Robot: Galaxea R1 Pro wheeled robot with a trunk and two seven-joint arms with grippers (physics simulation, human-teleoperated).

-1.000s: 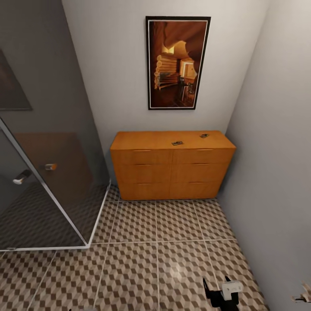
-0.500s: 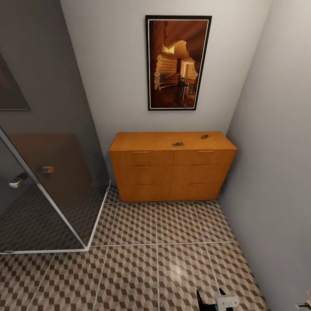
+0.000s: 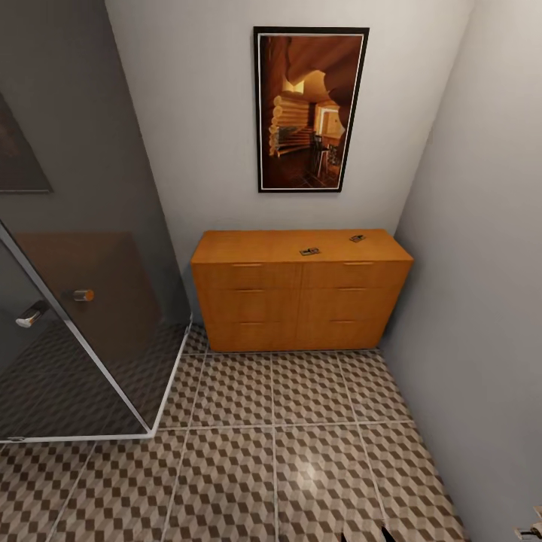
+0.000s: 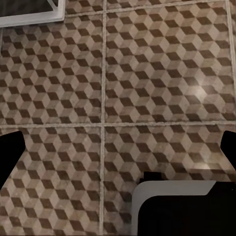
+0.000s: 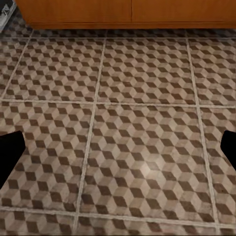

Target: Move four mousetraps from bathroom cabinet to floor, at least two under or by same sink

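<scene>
The orange-brown cabinet [image 3: 301, 293] stands against the far wall with all its drawers closed. Two mousetraps lie on its top, one near the middle front [image 3: 309, 251] and one further right [image 3: 357, 238]. The other mousetraps are out of view. The cube-patterned bathroom floor [image 3: 248, 452] stretches between me and the cabinet. My left gripper [image 4: 118, 152] hangs open over bare tiles, its dark fingertips [image 4: 10, 157] at the frame edges. My right gripper [image 5: 118, 150] is also open above the tiles, with the cabinet's base [image 5: 128, 12] ahead. The sink is out of view.
A glass shower stall [image 3: 83, 301] with a white floor frame [image 3: 162, 406] fills the left side. A grey wall [image 3: 482, 301] closes the right side. A framed picture [image 3: 310, 109] hangs above the cabinet. My own base [image 4: 182, 206] shows below the left gripper.
The right arm, seen at the bottom of the head view earlier, has dropped almost out of that picture. The view shifted slightly a second ago and has been still since.
</scene>
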